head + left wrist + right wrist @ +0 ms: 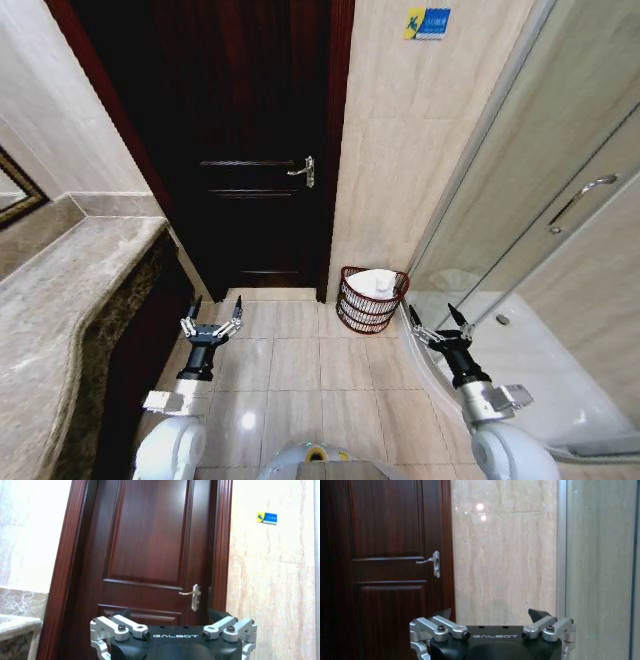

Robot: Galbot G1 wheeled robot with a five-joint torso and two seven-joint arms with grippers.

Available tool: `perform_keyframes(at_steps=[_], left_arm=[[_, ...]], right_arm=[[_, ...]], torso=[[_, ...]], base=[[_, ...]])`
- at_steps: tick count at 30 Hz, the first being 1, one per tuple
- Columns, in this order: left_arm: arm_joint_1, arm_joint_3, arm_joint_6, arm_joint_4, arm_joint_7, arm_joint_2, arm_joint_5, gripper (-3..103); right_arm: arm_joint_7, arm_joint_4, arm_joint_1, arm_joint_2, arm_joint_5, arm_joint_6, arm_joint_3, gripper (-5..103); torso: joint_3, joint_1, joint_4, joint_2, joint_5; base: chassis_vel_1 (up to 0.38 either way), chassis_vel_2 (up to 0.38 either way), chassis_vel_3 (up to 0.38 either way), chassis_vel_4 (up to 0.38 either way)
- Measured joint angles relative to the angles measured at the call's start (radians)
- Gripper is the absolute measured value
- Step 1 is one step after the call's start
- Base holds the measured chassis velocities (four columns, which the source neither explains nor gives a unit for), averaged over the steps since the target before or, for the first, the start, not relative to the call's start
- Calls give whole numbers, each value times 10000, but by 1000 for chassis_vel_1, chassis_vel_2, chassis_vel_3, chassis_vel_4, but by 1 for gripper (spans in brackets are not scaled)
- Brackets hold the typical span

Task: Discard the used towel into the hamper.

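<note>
While the robot stands on the tiled floor (300, 365) of a bathroom, both arms are held low and forward in the head view. At the far left a marble counter (60, 300) runs along the wall, with the corner of a framed mirror (15, 195) above it. The left gripper (211, 322) hangs over the floor just beside the counter's dark front, its fingers spread apart and holding nothing. Behind it is a dark wooden door (250, 130) with a metal lever handle (303, 171); the left wrist view shows the same handle (192, 594) and a small blue sign (266, 518) on the beige wall. To the right of the door, the hamper (371, 298) stands on the floor close to the tiled wall, near the curved edge of the shower base (540, 370). Something white, which looks like the towel (375, 282), lies inside it at the top. The right gripper (440, 321) is near the hamper but apart from it, over the rim of the shower base, its fingers also apart and empty. At the far right is the glass shower door (560, 150) with a metal pull handle (582, 195).
</note>
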Motion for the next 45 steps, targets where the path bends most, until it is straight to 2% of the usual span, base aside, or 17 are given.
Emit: perform_keyframes(at_steps=[25, 45], left_arm=[[-34, 92, 70, -26, 118, -21, 2, 100], [36, 68, -150, 43, 240, -66, -54, 100]], right_arm=[[-17, 10, 81, -10, -24, -90, 12, 100], [-248, 96, -74, -53, -88, -41, 139, 100]], torso=[[724, 638, 0, 1359, 0], [718, 637, 0, 1351, 0]], base=[[0, 0, 0, 0], [0, 0, 0, 0]])
